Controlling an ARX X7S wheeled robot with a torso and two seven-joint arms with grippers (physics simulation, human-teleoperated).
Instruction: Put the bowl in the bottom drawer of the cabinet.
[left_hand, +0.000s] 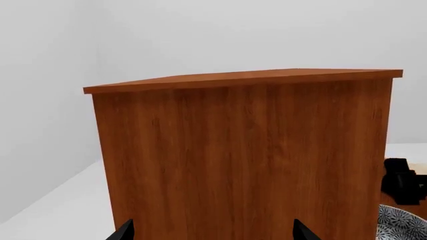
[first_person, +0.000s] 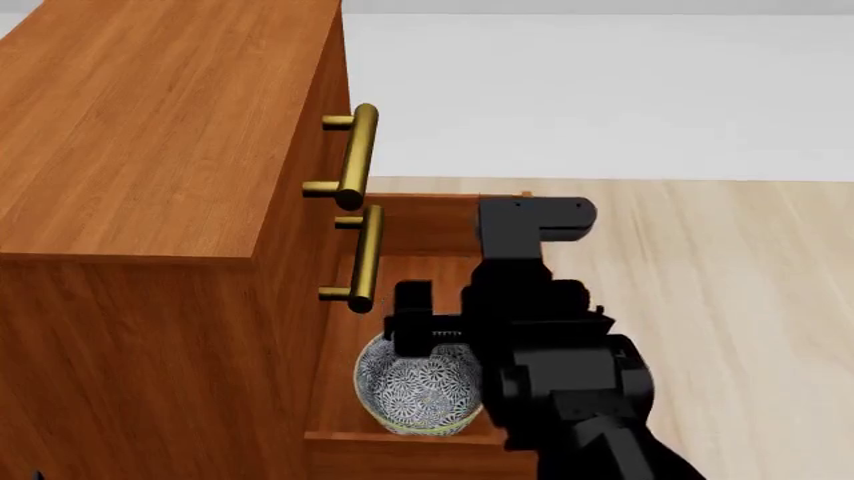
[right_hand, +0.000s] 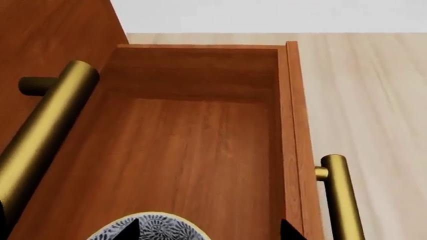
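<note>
The reddish-brown cabinet (first_person: 147, 130) fills the left of the head view. Its bottom drawer (first_person: 400, 437) is pulled out. The blue-and-white bowl (first_person: 416, 392) is inside the drawer, close to the side wall nearest me. My right gripper (first_person: 424, 330) hangs right over the bowl. In the right wrist view that gripper (right_hand: 208, 232) is open, with one fingertip (right_hand: 130, 231) over the bowl (right_hand: 157, 231) and the other near the drawer's front wall. The drawer's bare wooden floor (right_hand: 193, 145) stretches beyond. My left gripper (left_hand: 213, 236) is open and faces a plain wood side of the cabinet (left_hand: 240, 160).
Two brass handles (first_person: 358, 155) of the upper drawers stick out above the open drawer. The drawer's own brass handle (right_hand: 339, 195) runs along its outer front. Pale wood floor (first_person: 721, 280) lies to the right. The bowl's edge (left_hand: 402, 225) and right arm (left_hand: 400, 180) show past the cabinet.
</note>
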